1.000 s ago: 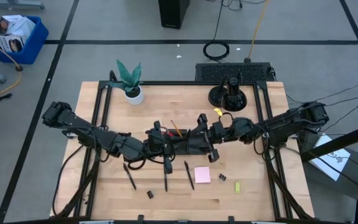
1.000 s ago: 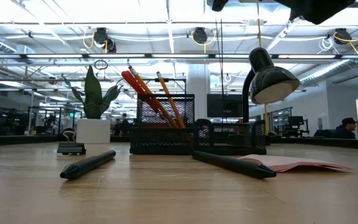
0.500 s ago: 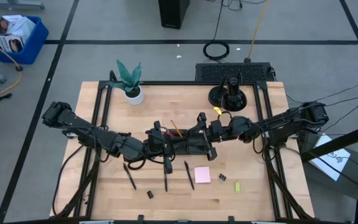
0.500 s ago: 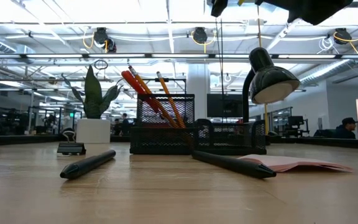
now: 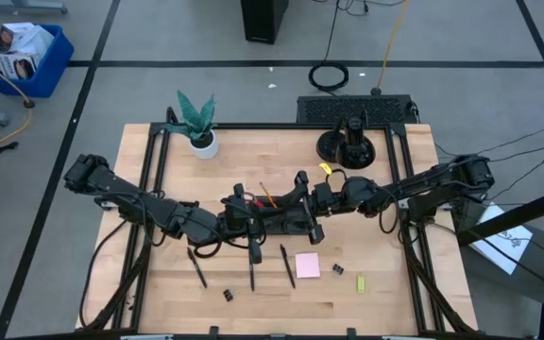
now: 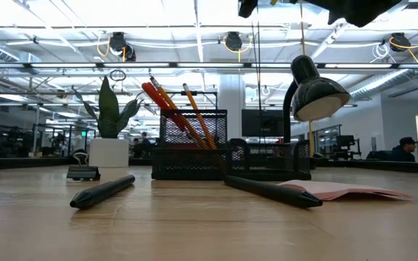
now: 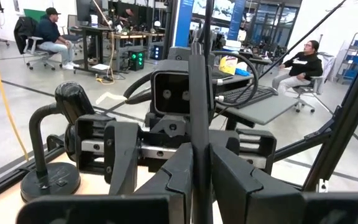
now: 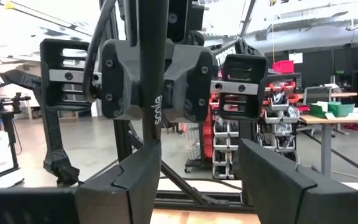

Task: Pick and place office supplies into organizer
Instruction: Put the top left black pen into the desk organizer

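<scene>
Standing upright between left fingers (image 7: 173,180): pen (image 7: 199,93).

Two dark, matte arms built from chunky jointed segments, near black all over. Black cables looped along the links and trailing off the table sides. Left gripper (image 7: 201,177): blocky black housing with a rectangular face plate bearing small round holes, thick cable curling over the top, angular tapered fingers (image 7: 173,180) with flat moulded faces. Right gripper (image 8: 197,180): same boxy carriage, silver rail with screw heads across the front, round black fasteners on the side plates, broad wedge-shaped fingers (image 8: 272,180) in plain black plastic
</scene>
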Motion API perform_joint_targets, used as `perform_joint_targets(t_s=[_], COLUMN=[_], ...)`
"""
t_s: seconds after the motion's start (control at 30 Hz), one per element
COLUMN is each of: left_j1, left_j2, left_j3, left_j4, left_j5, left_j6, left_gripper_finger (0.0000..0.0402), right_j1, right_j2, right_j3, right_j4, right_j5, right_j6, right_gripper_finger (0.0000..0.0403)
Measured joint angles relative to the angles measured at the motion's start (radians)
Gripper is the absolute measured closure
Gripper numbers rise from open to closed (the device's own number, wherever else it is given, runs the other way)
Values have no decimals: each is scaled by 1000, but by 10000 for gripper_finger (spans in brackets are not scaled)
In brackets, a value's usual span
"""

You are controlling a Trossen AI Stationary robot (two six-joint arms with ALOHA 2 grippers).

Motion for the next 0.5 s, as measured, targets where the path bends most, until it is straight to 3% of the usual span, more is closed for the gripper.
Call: perform_joint_targets(t_s=[0.5], left_j1=[0], left_j2=[0], left_j3=[0], left_j4=[-11], left_j5=[0], left_j6=[3], left_gripper_finger=[348], right_j1=[9], right_j2=[-7], right_j3=[2], right_j4=[-74], right_j5=[-3], right_j6=[-3], right_gripper_finger=[179])
